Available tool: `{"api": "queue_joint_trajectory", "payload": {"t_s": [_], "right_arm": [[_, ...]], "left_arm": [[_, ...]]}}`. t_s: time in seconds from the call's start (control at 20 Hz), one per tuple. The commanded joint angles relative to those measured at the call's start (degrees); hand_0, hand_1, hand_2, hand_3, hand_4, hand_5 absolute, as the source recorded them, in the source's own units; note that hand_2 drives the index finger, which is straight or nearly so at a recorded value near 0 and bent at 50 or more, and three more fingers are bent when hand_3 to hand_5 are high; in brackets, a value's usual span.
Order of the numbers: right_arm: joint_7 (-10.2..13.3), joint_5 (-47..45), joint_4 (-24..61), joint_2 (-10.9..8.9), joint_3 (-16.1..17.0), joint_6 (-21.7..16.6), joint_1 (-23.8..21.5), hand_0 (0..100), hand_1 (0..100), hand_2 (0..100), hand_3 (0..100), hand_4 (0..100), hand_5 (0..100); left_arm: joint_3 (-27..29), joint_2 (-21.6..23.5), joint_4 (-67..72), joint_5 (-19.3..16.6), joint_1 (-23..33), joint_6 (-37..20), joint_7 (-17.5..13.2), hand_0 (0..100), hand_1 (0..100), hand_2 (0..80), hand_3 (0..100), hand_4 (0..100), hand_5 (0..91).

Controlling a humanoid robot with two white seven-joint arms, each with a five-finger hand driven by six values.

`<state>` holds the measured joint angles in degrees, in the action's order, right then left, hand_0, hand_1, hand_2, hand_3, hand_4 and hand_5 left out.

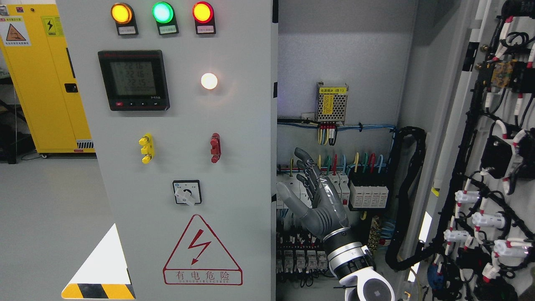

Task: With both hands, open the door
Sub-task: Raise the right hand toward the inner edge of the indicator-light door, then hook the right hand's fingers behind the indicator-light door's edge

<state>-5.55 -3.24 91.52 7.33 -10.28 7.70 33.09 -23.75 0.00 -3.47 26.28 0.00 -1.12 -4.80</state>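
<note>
The grey electrical cabinet has two doors. Its left door point(184, 167) stands shut and carries four lit lamps, a meter point(133, 80) and a rotary switch point(187, 192). Its right door point(493, 167) is swung wide open to the right, and I see the wired inner side. My right hand point(311, 188) rises from the bottom edge in front of the open interior, just right of the left door's free edge point(273, 125). The fingers point(307, 161) are spread, the palm faces away from me, and they hold nothing. I cannot tell whether the thumb touches the door edge.
Inside the cabinet are a power supply point(332, 102), a row of breakers point(368, 194), coloured wires and a black cable conduit point(411, 188). A yellow cabinet point(42, 83) stands on the grey floor at the far left.
</note>
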Motion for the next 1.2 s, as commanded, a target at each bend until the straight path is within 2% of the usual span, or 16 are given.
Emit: {"api": "queue_joint_trajectory", "payload": {"t_s": [0.0, 0.15, 0.4, 0.55, 0.75, 0.9, 1.0, 1.1, 1.15], "right_arm": [[-0.5, -4.7, -7.0, -0.39, 2.0, 0.0, 2.8, 0, 50, 4, 0, 0, 0], [-0.6, -8.7, -7.8, -0.39, 1.8, 0.3, 3.8, 0, 50, 4, 0, 0, 0], [-0.9, -9.0, -8.5, -0.48, 1.9, 0.8, 4.5, 0, 50, 4, 0, 0, 0], [-4.3, -9.0, -8.7, -0.48, 1.9, 0.9, 4.7, 0, 50, 4, 0, 0, 0], [-5.2, -9.0, -8.6, -0.48, 2.0, 0.9, 5.1, 0, 50, 4, 0, 0, 0], [-9.1, -8.9, -8.8, -0.39, 2.1, 1.0, 5.3, 0, 50, 4, 0, 0, 0], [-9.7, -9.0, -9.0, -0.39, 2.3, 1.3, 5.5, 0, 50, 4, 0, 0, 0], [-10.1, -9.0, -9.2, -0.39, 4.0, 2.0, 5.8, 0, 50, 4, 0, 0, 0], [-11.7, -9.1, -10.0, -0.39, 4.8, 2.1, 6.5, 0, 50, 4, 0, 0, 0]], "left_arm": [[-0.1, -1.9, 0.0, 0.0, -0.5, 0.0, 0.0, 12, 56, 0.0, 0, 0, 0.0], [0.0, -2.0, -0.1, 0.0, -0.5, 0.0, 0.0, 12, 56, 0.0, 0, 0, 0.0], [-0.1, -1.9, -0.1, 0.0, -0.5, 0.0, 0.0, 12, 56, 0.0, 0, 0, 0.0], [-0.1, -1.8, 0.0, 0.0, -0.5, 0.0, 0.0, 12, 56, 0.0, 0, 0, 0.0], [-0.1, -2.0, -0.1, 0.0, -0.5, 0.0, 0.0, 12, 56, 0.0, 0, 0, 0.0], [-0.1, -2.1, -0.1, 0.0, -0.6, 0.0, 0.0, 12, 56, 0.0, 0, 0, 0.0], [-0.1, -2.0, -0.1, 0.0, -0.7, 0.0, 0.0, 12, 56, 0.0, 0, 0, 0.0], [-0.1, -1.9, -0.1, 0.0, -0.9, 0.0, 0.0, 12, 56, 0.0, 0, 0, 0.0], [-0.1, -2.0, -0.1, 0.0, -0.9, 0.0, 0.0, 12, 56, 0.0, 0, 0, 0.0]]}}
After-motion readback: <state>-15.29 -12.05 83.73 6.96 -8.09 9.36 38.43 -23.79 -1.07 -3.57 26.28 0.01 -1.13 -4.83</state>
